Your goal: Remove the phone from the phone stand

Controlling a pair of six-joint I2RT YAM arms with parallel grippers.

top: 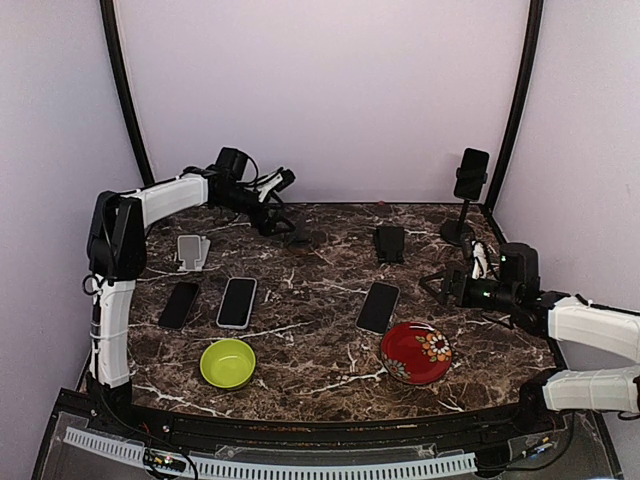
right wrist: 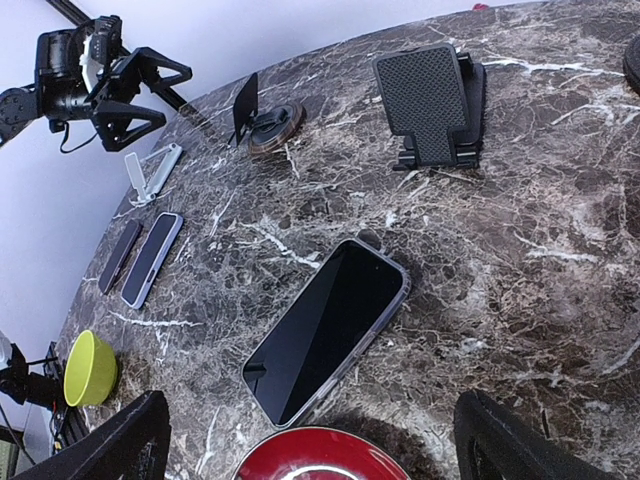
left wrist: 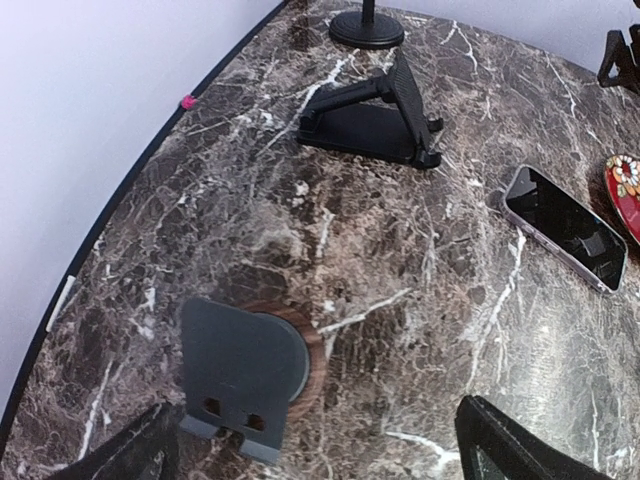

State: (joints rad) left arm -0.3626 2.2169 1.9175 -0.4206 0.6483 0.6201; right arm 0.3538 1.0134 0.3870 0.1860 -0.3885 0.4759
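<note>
An empty black holder plate sits atop a slim pole phone stand [top: 463,212] with a round base, on the marbled brown table [top: 320,335]. Left of the stand, the left end effector [top: 281,200] is spread wide. In front of the stand, the right end effector [top: 436,285] is likewise spread.

Place: a robot lab test cell.
Walls: plain pale lilac panels [top: 330,90] close the table in at the back and on both sides.
Frame: black poles [top: 125,90] rise along the back corners.
Table: a single marble-look top [top: 320,340] fills the floor of the cell.
Robots: a left arm [top: 165,195] and a right arm [top: 590,325], white with black joints, are mounted at the near edge, with exposed cables at the wrists.
Front edge: a perforated white strip [top: 270,462] with loose wiring runs along it.
Props: several phones [top: 237,301], several stands [top: 390,243], a green bowl [top: 228,362] and a red bowl [top: 416,353] lie spread apart on the top.
</note>
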